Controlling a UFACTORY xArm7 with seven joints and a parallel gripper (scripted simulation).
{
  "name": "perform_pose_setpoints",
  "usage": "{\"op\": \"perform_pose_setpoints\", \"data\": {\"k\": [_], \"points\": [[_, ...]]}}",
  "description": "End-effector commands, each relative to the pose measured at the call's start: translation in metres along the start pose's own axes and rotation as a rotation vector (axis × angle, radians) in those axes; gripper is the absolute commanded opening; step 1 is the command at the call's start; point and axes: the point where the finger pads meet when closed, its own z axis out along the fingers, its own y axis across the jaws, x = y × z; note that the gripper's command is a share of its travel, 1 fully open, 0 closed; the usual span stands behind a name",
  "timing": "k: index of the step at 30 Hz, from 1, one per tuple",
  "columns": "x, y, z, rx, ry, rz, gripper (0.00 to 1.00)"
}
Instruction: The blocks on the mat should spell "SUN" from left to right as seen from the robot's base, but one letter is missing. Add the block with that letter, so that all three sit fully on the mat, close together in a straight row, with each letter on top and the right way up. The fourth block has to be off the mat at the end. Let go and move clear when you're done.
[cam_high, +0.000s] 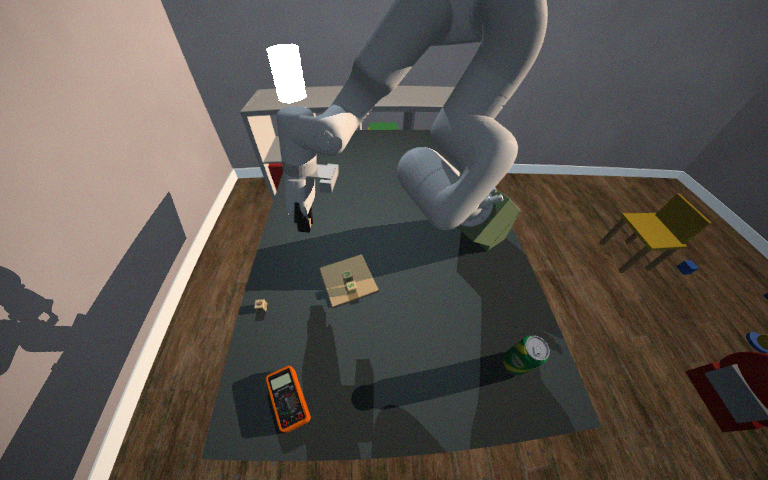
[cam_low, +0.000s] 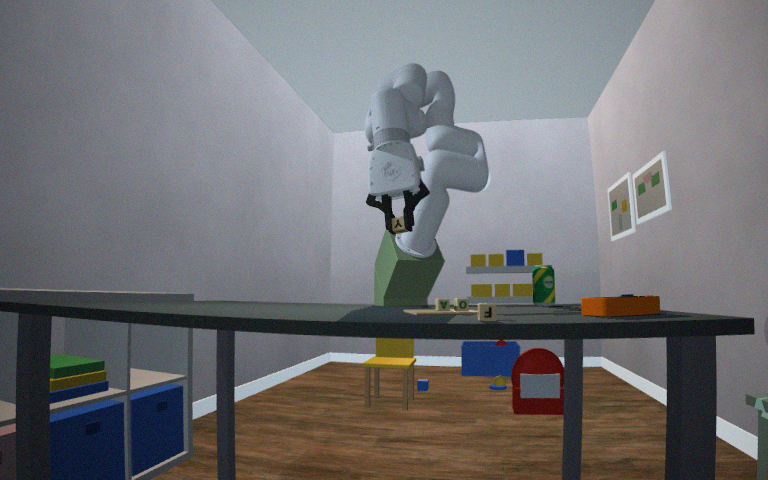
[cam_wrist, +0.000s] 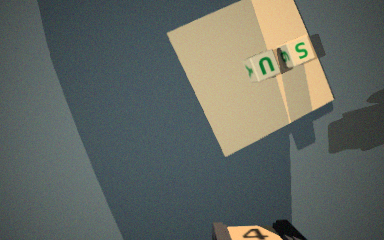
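Observation:
My gripper (cam_high: 303, 220) (cam_low: 399, 221) (cam_wrist: 250, 231) hangs high above the dark table, behind and to the left of the tan mat (cam_high: 365, 280) (cam_low: 424, 313) (cam_wrist: 225, 90). It is shut on a tan letter block (cam_low: 399, 225) (cam_wrist: 247, 233). The block's face toward the wrist camera shows a dark "4", and a side face shows a Y-like mark. On the mat two white blocks stand side by side: a "U" block (cam_high: 347, 276) (cam_wrist: 266, 65) and an "S" block (cam_high: 351, 286) (cam_wrist: 300, 51). Both also show in the exterior view (cam_low: 442, 304) (cam_low: 461, 303). A further tan block (cam_high: 260, 305) (cam_low: 486, 311) lies on the table off the mat.
An orange multimeter (cam_high: 287, 398) (cam_low: 620, 305) lies near the table's front left. A green soda can (cam_high: 526, 354) (cam_low: 543, 284) lies at the right. The arm's green base (cam_high: 492, 223) (cam_low: 404, 274) stands behind the mat. A shelf stands beyond the table's far end.

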Motion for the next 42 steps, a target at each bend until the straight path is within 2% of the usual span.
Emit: {"op": "perform_pose_setpoints", "data": {"k": [1,9,11,12,21,26,28,30,42], "points": [[0.008,0.009,0.002,0.016,0.002,0.138,0.23],[0.024,0.018,0.010,0.032,0.013,0.344,0.23],[0.024,0.018,0.010,0.032,0.013,0.344,0.23],[0.030,0.020,0.014,0.040,0.016,0.420,0.23],[0.049,0.024,0.023,0.068,0.024,0.640,0.23],[0.061,0.024,0.029,0.088,0.025,0.769,0.23],[0.061,0.024,0.029,0.088,0.025,0.769,0.23],[0.069,0.024,0.033,0.104,0.025,0.863,0.23],[0.094,0.018,0.045,0.156,0.014,1.136,0.23]]}}
